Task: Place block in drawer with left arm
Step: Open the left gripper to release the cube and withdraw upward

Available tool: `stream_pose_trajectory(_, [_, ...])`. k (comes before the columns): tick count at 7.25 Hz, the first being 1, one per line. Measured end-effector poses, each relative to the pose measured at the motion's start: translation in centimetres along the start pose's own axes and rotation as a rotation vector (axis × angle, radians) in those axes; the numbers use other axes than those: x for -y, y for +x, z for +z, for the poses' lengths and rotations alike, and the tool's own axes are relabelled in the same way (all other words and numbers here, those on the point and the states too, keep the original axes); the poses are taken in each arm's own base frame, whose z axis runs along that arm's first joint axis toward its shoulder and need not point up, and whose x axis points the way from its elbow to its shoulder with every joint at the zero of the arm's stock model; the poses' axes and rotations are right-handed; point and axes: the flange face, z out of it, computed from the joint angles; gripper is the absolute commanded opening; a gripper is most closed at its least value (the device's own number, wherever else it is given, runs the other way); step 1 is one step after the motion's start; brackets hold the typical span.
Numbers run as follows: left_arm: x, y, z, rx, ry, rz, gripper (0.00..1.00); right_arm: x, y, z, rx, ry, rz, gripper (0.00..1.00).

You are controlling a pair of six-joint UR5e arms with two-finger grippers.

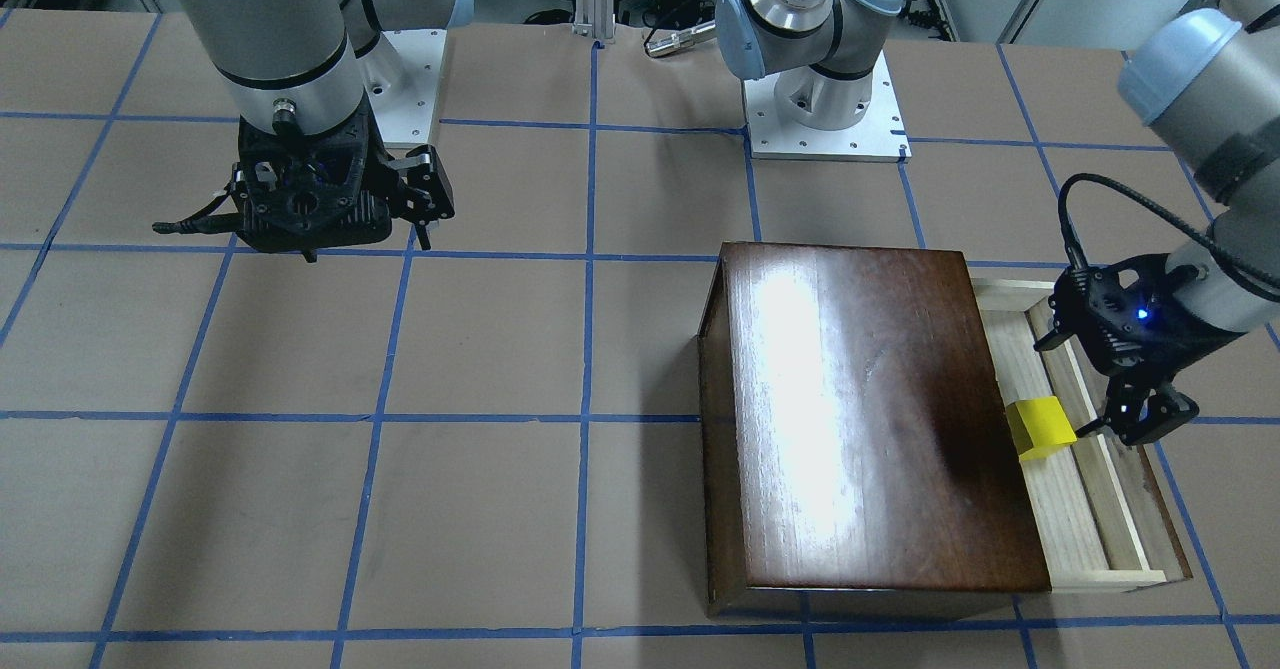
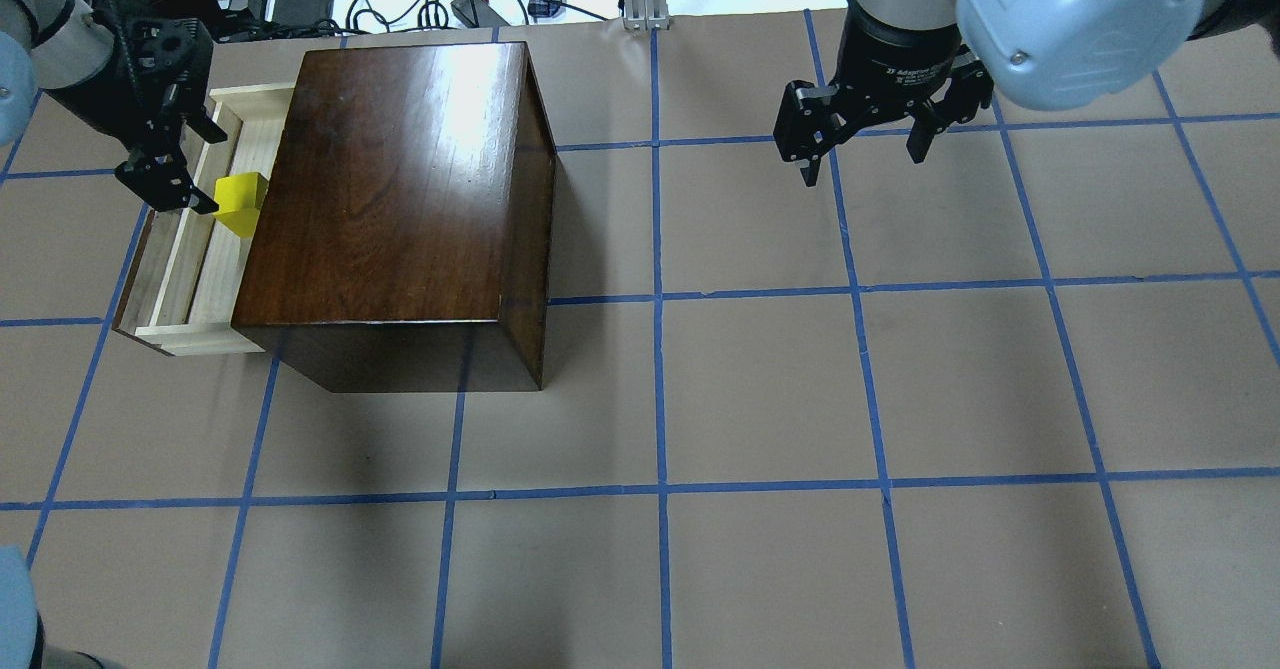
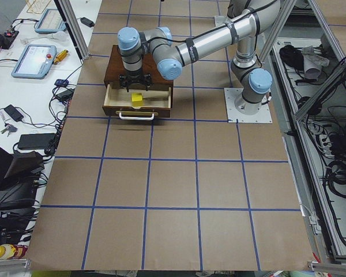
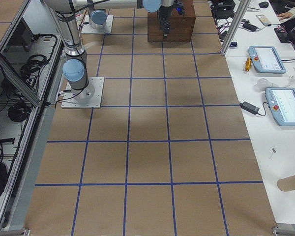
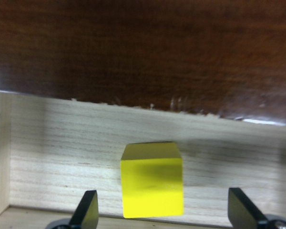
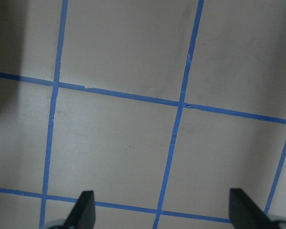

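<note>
The small yellow block (image 1: pixel 1040 427) (image 2: pixel 240 203) (image 3: pixel 136 98) lies on the pale wood floor of the pulled-out drawer (image 1: pixel 1085 509) (image 2: pixel 190 279), close against the dark-brown box (image 1: pixel 860 409) (image 2: pixel 390 179). My left gripper (image 1: pixel 1145 419) (image 2: pixel 175 164), with the blue light, hangs over the drawer and is open. In the left wrist view its fingertips (image 5: pixel 88 210) stand on either side of the block (image 5: pixel 152 183) with gaps on both sides. My right gripper (image 2: pixel 865 144) (image 6: pixel 162 214) is open and empty above the bare table.
The drawer's white handle (image 3: pixel 137 116) juts out from its dark front panel. Both arm bases (image 1: pixel 825 119) stand at the robot's edge of the table. Tablets (image 4: pixel 268 59) and cables lie on the operators' benches beside the table.
</note>
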Motion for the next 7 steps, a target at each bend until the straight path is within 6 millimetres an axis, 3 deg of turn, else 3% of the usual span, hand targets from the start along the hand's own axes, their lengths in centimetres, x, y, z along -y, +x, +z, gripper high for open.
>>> stream_pose_trajectory(4, [2.6, 7.8, -10.3, -0.005, -0.009, -0.24, 1.0, 0.0, 0.0, 0.0, 0.0, 0.0, 0.001, 1.0])
stream_pose_trajectory(7, [3.6, 11.5, -12.8, 0.006, -0.021, -0.625, 1.0, 0.0, 0.0, 0.0, 0.0, 0.0, 0.0, 1.0])
